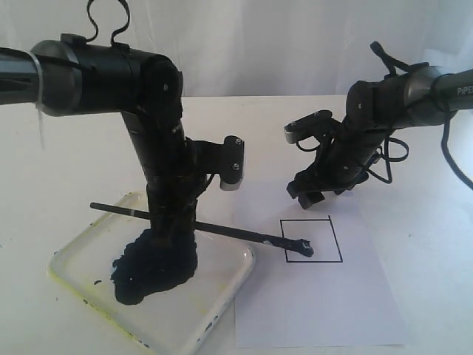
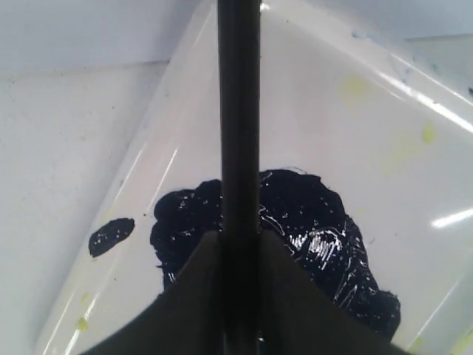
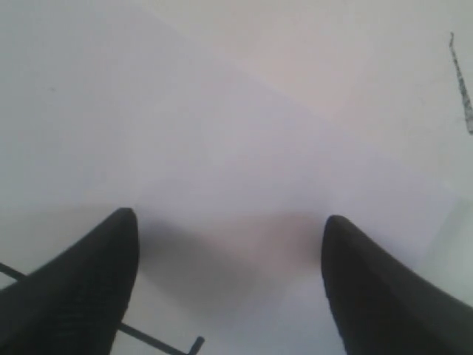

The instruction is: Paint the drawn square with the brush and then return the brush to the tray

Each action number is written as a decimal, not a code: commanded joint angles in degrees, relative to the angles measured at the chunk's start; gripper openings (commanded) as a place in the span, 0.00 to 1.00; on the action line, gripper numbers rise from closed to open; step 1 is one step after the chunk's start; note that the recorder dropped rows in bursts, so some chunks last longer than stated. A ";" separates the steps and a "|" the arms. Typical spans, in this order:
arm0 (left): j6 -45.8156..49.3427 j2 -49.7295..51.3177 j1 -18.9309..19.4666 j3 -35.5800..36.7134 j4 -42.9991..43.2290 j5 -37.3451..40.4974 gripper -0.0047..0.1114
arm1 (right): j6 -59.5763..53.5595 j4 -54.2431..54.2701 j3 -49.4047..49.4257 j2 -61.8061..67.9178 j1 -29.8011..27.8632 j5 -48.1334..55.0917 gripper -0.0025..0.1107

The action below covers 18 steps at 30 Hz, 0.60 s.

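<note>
Over the tray point(image 1: 83, 255), left jaws clamp the brush point(image 1: 236, 234) — tip on the drawn square point(image 1: 314, 237); right jaws gape empty.

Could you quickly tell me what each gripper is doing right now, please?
Left gripper: shut on the long thin black paintbrush.
Right gripper: open, holding nothing.
</note>
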 commanded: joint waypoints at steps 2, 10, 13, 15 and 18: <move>-1.43 2.04 -1.23 -3.32 -0.14 1.45 0.04 | 0.09 -0.47 0.10 0.67 0.03 -0.19 0.60; -1.74 5.34 -1.86 -8.48 -0.01 2.47 0.04 | 0.09 -0.35 0.10 0.67 0.03 -0.19 0.60; -1.74 6.68 -1.86 -9.75 0.55 2.87 0.04 | 0.09 -0.35 0.10 0.67 0.03 -0.19 0.60; -1.74 7.83 -1.86 -10.85 0.55 2.87 0.04 | 0.09 -0.34 0.10 0.67 0.03 -0.31 0.60; -1.74 8.85 -1.86 -12.20 0.41 2.64 0.04 | 0.09 -0.34 0.10 0.67 0.03 -0.31 0.60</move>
